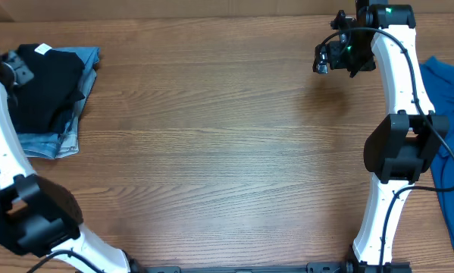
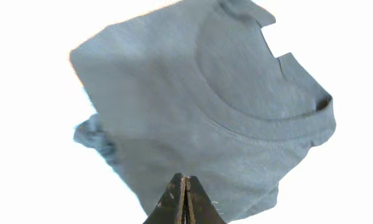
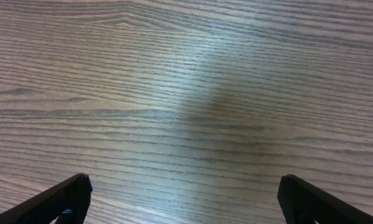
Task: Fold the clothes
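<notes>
The clothes, a black T-shirt, lie folded at the table's far left corner, with a small white tag showing at the back edge. In the washed-out left wrist view the folded clothes look grey-blue, neckline uppermost. My left gripper hovers at the shirt's left edge; the left gripper is shut, jaws pressed together with nothing between them. My right gripper is at the back right, far from the shirt. In its wrist view the right gripper stands wide open over bare wood.
Folded light-blue jeans lie under the black shirt. A bright blue garment lies at the right edge beside the right arm. The wooden table stretches between the two arms.
</notes>
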Motion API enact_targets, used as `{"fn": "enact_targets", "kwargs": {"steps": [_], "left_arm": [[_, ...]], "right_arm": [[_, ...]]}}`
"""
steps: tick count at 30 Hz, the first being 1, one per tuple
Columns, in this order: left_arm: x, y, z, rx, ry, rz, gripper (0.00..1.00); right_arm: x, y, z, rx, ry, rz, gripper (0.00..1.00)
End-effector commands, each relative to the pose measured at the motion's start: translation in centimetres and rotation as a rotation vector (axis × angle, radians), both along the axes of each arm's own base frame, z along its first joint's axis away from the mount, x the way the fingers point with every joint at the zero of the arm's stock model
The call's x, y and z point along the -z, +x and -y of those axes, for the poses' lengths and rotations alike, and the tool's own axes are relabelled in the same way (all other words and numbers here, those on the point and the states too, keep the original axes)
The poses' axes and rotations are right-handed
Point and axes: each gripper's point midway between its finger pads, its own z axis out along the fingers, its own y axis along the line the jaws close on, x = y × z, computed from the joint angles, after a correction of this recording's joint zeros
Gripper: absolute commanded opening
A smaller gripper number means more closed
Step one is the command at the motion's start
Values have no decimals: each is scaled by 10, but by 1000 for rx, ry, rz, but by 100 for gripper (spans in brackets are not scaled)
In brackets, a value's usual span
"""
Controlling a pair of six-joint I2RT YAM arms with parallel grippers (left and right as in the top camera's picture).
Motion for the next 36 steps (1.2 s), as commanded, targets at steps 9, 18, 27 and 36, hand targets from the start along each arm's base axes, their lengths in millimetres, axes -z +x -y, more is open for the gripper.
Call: {"fn": "enact_targets", "kwargs": {"steps": [9,18,27,36], "left_arm": [[63,-22,-54,-175,13,-157,15],[82,-35,-61,-197,-31,-214,4],[-59,5,26,59,-146,232,20],[-70,50,120,230,-280,312,100]], "right_arm": [[-7,3,0,-4,-8,22,100],[-7,3,0,-4,-8,22,100],[-7,3,0,-4,-8,22,100],[-7,3,0,-4,-8,22,100]]}}
